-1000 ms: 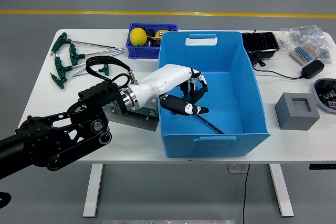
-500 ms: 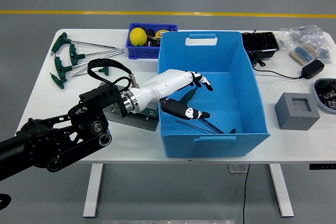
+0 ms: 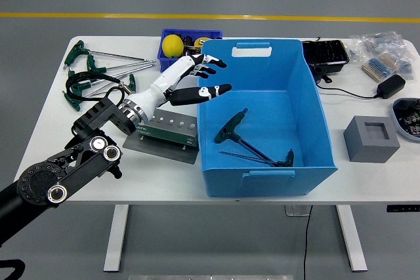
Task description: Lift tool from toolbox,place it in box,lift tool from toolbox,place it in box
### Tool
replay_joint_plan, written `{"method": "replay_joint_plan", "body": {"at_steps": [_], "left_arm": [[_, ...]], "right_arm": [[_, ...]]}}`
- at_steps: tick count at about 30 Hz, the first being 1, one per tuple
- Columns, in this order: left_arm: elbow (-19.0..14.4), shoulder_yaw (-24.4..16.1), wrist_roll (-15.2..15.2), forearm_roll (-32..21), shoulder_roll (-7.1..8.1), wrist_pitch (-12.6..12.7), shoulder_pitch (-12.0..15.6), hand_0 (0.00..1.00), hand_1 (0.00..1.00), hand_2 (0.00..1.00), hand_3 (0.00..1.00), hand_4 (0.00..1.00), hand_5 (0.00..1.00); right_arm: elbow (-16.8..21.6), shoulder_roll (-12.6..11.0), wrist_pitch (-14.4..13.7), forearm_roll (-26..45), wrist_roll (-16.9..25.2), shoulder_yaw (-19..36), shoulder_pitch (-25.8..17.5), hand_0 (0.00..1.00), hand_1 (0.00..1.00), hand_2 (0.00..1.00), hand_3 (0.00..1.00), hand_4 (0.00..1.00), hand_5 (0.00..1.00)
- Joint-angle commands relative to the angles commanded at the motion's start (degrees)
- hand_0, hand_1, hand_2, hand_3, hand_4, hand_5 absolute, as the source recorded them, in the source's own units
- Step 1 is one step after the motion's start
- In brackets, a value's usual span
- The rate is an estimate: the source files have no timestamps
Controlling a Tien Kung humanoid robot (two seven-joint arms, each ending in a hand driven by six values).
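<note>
Robot hand (image 3: 197, 78) on the left arm hovers above the left wall of the blue box (image 3: 308, 113), its white and black fingers (image 3: 213, 62) spread apart and holding nothing. One second ago this hand was low inside the box with its fingers curled over a tool; it has since risen and pulled back to the left.

Two T-handle tools (image 3: 252, 147) now lie loose on the box floor, dark handles and thin shafts crossing; the exact point where they touch is hard to make out. Half a second ago the hand was just above them with its fingers already open.

Left of the box, on the white desk (image 3: 52, 119), sits the green toolbox (image 3: 165, 134), a flat rack with a row of holes. More green-handled tools (image 3: 88, 73) lie at the far left corner of the desk. Behind the hand stands a small blue bin (image 3: 172, 63) with a yellow ball (image 3: 172, 44) inside. Right of the box sits a grey block (image 3: 371, 138).
</note>
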Motion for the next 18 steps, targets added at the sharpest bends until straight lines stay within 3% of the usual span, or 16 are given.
{"method": "replay_joint_plan", "body": {"at_steps": [6,8,10,18], "left_arm": [[0.22,-8.8,-0.54,-13.98,-1.52,-2.71,6.29,0.695,0.747,0.866,0.766,0.912,0.701],[0.09,-11.03,-0.39,-15.47,-1.93,-3.29,7.96,0.695,0.747,0.866,0.766,0.912,0.701],[-0.24,-14.1,-0.22,-15.54,-2.54,-3.76,10.09,0.695,0.747,0.866,0.766,0.912,0.701],[-3.5,-26.68,-0.7,-7.32,-4.87,-4.05,18.02,0.707,0.739,0.863,0.765,0.907,0.722]], "right_arm": [[-0.01,0.03,0.06,0.4,0.19,-0.24,-0.02,0.697,0.668,0.728,0.558,0.793,0.687],[-0.01,0.07,0.06,0.41,0.21,-0.27,-0.06,0.697,0.668,0.728,0.558,0.793,0.687],[-0.01,0.1,0.08,0.38,0.21,-0.27,-0.14,0.697,0.668,0.728,0.558,0.793,0.687],[-0.06,0.32,0.13,0.17,0.18,-0.21,-0.61,0.696,0.666,0.728,0.558,0.792,0.688]]}}
